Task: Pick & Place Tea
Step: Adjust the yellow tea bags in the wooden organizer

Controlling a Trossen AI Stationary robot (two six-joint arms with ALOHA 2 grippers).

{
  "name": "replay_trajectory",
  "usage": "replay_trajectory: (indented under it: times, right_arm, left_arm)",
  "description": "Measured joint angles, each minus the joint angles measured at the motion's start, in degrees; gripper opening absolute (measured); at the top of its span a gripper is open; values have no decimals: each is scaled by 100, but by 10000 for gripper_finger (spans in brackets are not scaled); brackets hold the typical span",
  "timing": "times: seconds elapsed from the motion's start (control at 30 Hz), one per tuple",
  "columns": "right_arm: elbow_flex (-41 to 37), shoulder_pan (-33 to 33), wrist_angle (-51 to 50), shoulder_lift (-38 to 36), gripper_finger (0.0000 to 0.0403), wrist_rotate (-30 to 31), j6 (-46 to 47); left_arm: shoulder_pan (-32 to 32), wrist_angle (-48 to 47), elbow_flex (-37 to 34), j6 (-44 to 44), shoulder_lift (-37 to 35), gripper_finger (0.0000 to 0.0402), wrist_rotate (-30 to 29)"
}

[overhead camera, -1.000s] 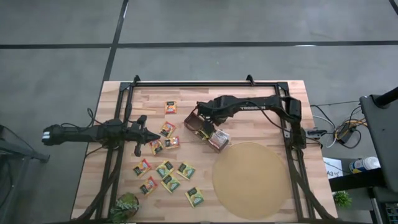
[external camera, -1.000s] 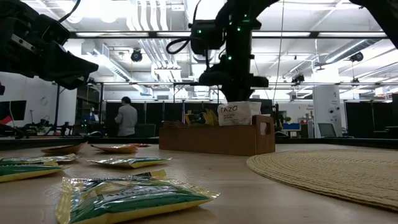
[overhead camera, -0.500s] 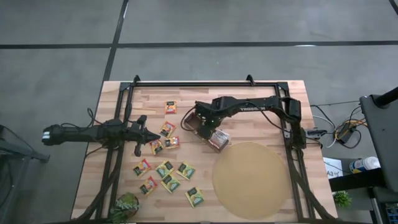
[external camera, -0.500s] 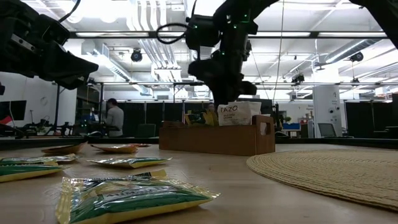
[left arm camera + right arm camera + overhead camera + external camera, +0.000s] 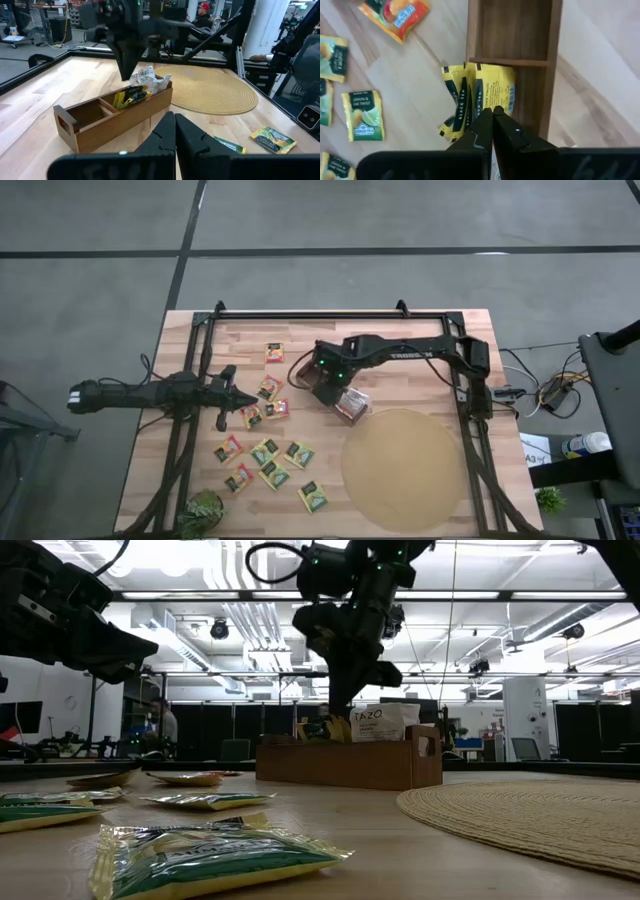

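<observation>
The wooden box lies on the table, just beside the edge of the round woven mat. The right tool hangs directly over the box with its fingers pressed together and nothing between them. Below it, several yellow tea sachets stand on edge in the box's middle compartment, and a white sachet sticks up from the compartment nearest the mat; the compartment at the box's far end from the mat holds nothing visible. The left tool waits well away from the box, on the side opposite the mat, fingers together and holding nothing. Loose sachets lie flat on the table beyond the left tool's tip and beside the box.
</observation>
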Motion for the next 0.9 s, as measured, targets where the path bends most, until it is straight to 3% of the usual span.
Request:
replay_trajectory:
  times: [0.43,0.9]
  right_arm:
    - [166,534,207,-365,8,72,359]
    - [321,772,487,98,8,51,482]
  left_arm:
    - [2,-2,2,-1,0,0,0]
    - [1,-2,1,0,-1,0,-1]
